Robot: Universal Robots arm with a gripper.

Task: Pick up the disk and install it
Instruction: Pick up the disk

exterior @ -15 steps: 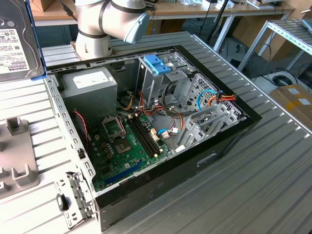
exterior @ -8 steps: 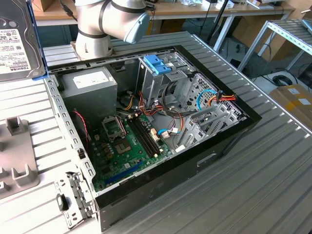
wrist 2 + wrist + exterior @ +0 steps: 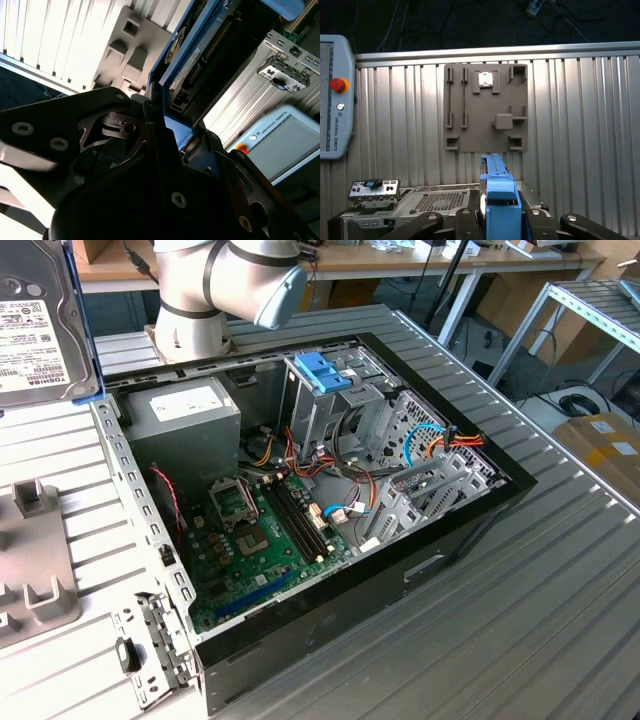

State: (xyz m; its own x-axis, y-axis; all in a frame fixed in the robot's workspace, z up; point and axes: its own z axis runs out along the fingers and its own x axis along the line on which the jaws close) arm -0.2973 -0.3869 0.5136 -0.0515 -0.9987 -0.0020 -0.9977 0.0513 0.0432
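In the exterior view the arm [image 3: 215, 280] shows as silver tube sections meeting at a bent joint with a grey-blue cap. In the first wrist view the black pincer [image 3: 501, 220] is clamped on the disk [image 3: 499, 192]. Its linkage fingers [image 3: 464, 222] press the blue frame from either side, and the disk juts out ahead of the pincer.

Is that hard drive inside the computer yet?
Out. The disk is held in the gripper, outside the open computer case.
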